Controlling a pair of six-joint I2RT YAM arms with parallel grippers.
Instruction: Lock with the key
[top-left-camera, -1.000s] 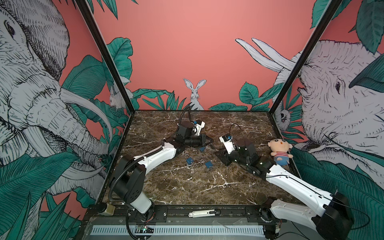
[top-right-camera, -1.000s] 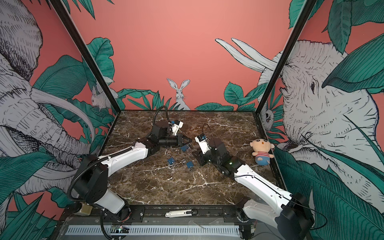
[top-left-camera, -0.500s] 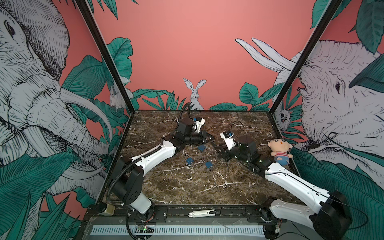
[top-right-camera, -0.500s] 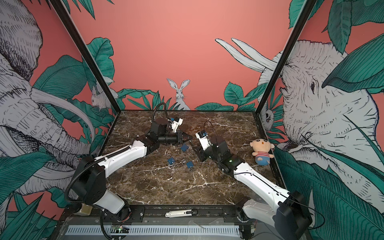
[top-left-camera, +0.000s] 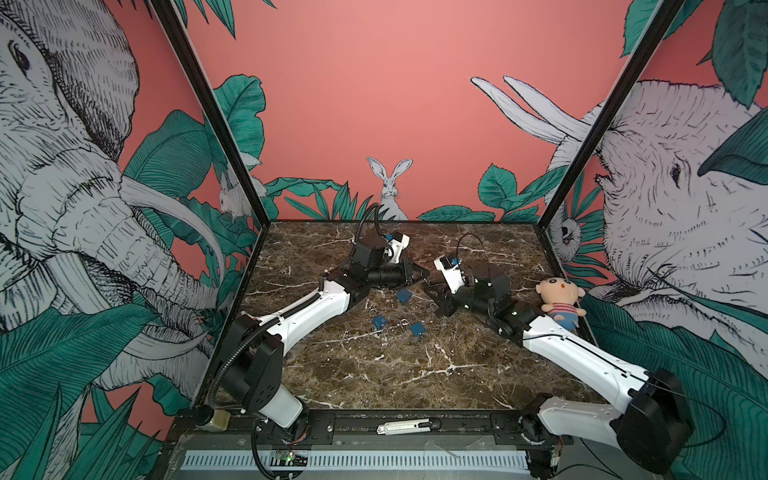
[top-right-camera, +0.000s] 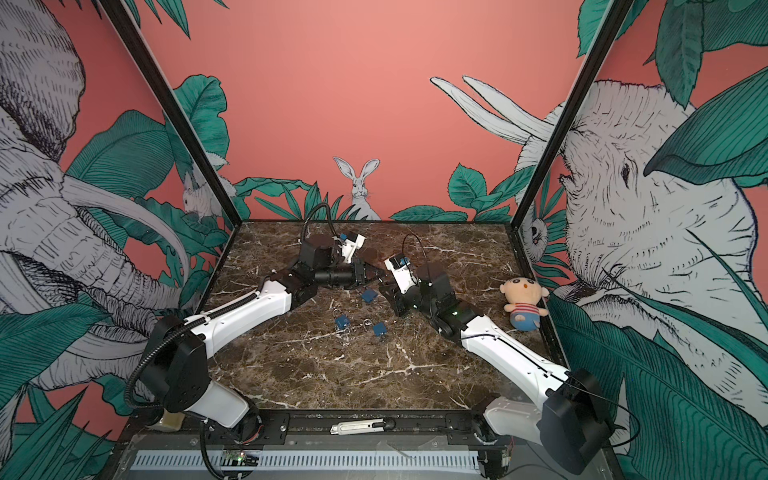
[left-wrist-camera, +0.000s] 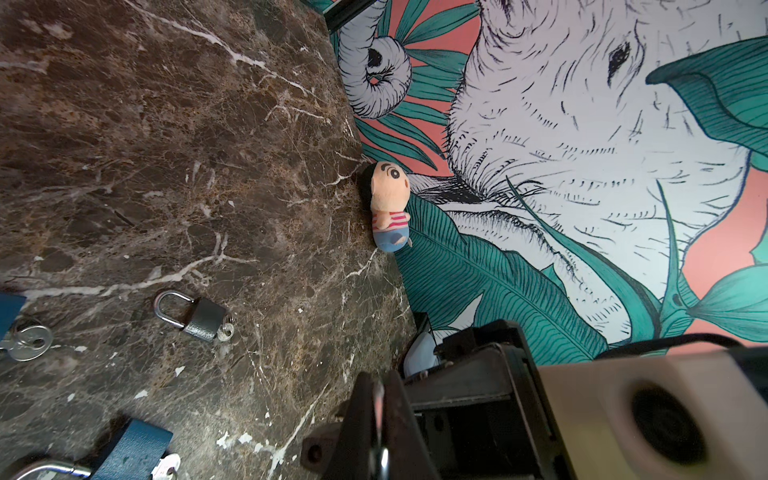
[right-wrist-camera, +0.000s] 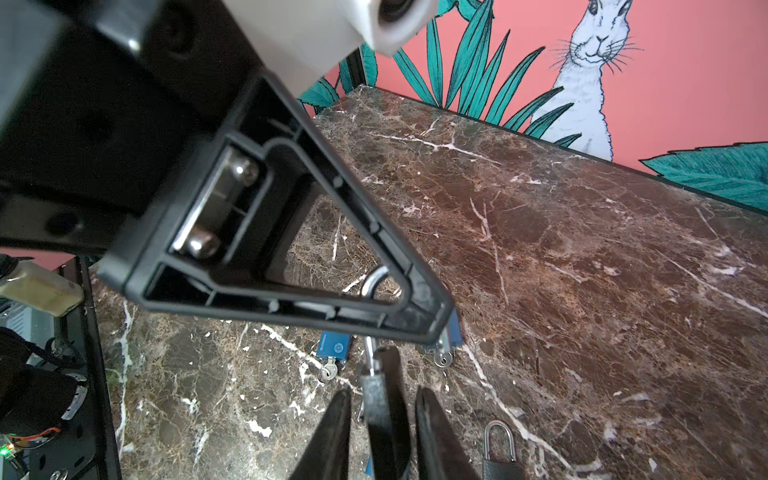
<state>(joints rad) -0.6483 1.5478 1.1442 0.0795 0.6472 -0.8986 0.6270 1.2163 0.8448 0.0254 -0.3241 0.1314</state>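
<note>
The left gripper (top-left-camera: 424, 276) has its fingers pressed together on the tiny flat silvery metal key (left-wrist-camera: 379, 415), aimed toward three o'clock in both top views. The right gripper (right-wrist-camera: 382, 392) has its fingers on either side of a small grey metal padlock (right-wrist-camera: 373, 390); contact unclear.

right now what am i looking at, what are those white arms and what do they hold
Two white robot arms, the left arm and the right arm, work over a marble table. Two pictures look down from one camera head above; the other two come from a camera on each wrist. Three blue padlocks and a grey padlock lie on the table; a plush doll sits at its right edge. The left jaws are shut on a thin silvery key. A second grey padlock stands between the right jaws; I cannot tell whether they grip it.
</note>
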